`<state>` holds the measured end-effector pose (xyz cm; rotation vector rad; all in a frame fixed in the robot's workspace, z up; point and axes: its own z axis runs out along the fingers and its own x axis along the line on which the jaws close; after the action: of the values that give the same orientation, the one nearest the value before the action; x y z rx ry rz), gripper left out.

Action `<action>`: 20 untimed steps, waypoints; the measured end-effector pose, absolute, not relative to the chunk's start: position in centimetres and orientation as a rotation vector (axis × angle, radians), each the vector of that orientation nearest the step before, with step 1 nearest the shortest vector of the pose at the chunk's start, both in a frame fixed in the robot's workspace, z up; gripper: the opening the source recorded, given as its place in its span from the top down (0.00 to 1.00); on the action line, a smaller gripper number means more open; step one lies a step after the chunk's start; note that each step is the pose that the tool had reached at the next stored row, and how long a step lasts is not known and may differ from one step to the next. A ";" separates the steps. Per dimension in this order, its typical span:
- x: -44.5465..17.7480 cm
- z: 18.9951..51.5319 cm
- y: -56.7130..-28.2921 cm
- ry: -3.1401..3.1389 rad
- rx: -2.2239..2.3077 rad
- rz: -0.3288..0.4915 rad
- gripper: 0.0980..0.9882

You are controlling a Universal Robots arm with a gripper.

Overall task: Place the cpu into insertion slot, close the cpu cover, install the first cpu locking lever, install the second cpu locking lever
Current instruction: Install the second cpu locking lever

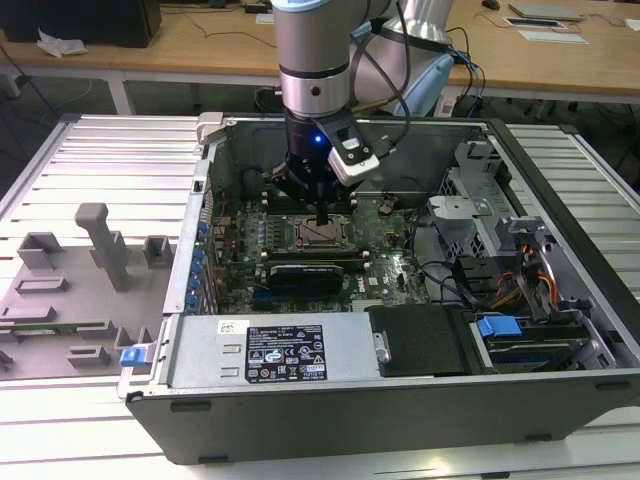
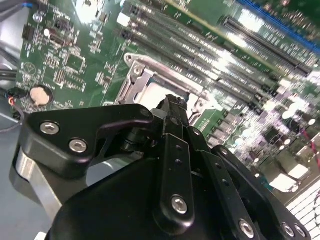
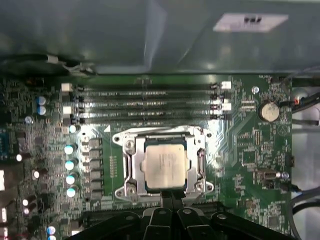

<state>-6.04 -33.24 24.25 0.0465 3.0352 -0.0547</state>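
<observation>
The cpu (image 3: 165,161), a dull silver square, lies in the insertion slot (image 3: 131,192) on the green board. The cpu cover (image 3: 131,142), a silvery frame, lies flat around it, with the chip showing through its window. Thin metal levers (image 3: 202,165) run along the socket's sides; I cannot tell whether they are latched. My gripper (image 3: 172,196) is shut with nothing in it, its black tips at the socket's edge. In the exterior view the gripper (image 1: 322,213) hangs just above the socket (image 1: 320,236). In the second wrist view the fingertips (image 2: 172,102) hide part of the socket (image 2: 145,80).
The board sits deep in an open computer case (image 1: 400,410) with tall walls. Long black memory slots (image 3: 145,102) run beside the socket, and a black card (image 1: 310,270) lies on its other side. Cables and drive cages (image 1: 500,250) fill the exterior view's right. A grey fixture tray (image 1: 80,280) stands outside, left.
</observation>
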 end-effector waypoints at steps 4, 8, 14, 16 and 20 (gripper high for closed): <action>-6.0 24.3 -34.1 3.035 0.047 -0.055 0.99; -6.0 24.5 -34.5 3.035 0.047 -0.055 0.99; -6.0 24.5 -35.3 3.035 0.058 -0.054 0.99; -6.0 24.4 -35.6 3.035 0.062 -0.048 0.99; -6.1 24.1 -35.8 3.036 0.073 -0.031 0.99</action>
<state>-6.13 -35.80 24.11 0.0729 3.0362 -0.0313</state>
